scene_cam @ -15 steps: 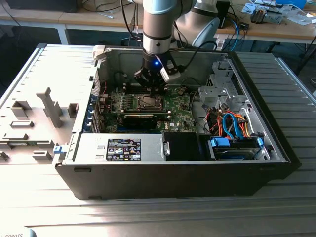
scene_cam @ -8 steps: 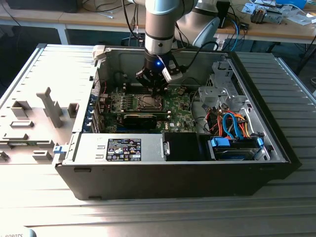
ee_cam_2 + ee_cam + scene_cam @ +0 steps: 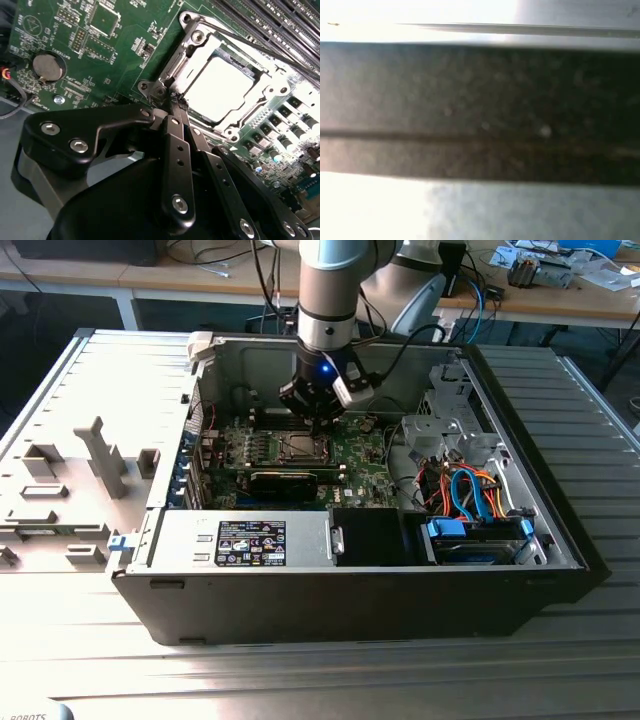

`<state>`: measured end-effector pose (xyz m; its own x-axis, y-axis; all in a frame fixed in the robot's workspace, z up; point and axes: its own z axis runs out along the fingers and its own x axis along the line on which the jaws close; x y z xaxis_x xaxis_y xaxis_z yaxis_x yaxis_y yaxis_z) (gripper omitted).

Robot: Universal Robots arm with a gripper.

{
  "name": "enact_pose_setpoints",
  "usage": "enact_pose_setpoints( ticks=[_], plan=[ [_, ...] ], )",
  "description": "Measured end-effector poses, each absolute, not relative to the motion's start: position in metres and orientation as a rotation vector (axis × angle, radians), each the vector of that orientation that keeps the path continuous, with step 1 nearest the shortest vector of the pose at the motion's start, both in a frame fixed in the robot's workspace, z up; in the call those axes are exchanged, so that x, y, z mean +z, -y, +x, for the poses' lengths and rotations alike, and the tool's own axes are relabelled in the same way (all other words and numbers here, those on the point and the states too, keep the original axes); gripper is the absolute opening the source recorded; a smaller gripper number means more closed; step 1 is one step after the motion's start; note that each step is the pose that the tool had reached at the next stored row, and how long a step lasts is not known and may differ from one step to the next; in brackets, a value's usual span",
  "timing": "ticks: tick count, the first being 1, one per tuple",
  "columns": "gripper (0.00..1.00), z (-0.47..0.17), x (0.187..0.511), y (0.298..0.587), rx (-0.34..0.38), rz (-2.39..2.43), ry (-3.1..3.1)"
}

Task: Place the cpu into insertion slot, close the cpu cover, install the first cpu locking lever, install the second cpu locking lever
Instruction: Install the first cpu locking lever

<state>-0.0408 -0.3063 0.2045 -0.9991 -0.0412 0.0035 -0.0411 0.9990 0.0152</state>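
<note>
Pinched narrow, my gripper [image 3: 176,102] has its fingertips together at the corner of the cpu cover [image 3: 197,47], and I cannot tell whether they hold a thin lever wire or just press there. That cover lies flat over the cpu [image 3: 217,87], which sits seated in the insertion slot on the green board [image 3: 100,55]. From the exterior view my gripper [image 3: 318,420] hangs low inside the open computer case [image 3: 560,530]. I judge the danger is sideways slip: the tips could skid off the metal and scrape the tiny parts near the round battery [image 3: 45,67], or bend the lever.
</note>
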Motion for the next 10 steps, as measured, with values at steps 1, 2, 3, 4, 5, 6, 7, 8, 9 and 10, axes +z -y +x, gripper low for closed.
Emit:
enact_pose_setpoints(
  ticks=[1,2,3,4,5,6,7,8,9,10],
  plan=[
    [0.11,-0.041,0.206,0.306,-0.023,0.065,3.137],
    [0.11,-0.043,0.207,0.306,-0.022,0.064,3.137],
    [0.11,-0.045,0.208,0.306,-0.021,0.064,3.138],
    [0.11,-0.047,0.208,0.306,-0.021,0.064,3.139],
    [0.11,-0.05,0.209,0.306,-0.021,0.064,3.141],
    [0.11,-0.053,0.209,0.306,-0.021,0.064,3.143],
    [0.11,-0.056,0.209,0.306,-0.021,0.064,3.144],
    [0.11,-0.059,0.209,0.306,-0.021,0.064,3.145],
    [0.11,-0.062,0.209,0.306,-0.021,0.064,3.146],
    [0.11,-0.066,0.209,0.305,-0.021,0.064,3.147]
  ],
)
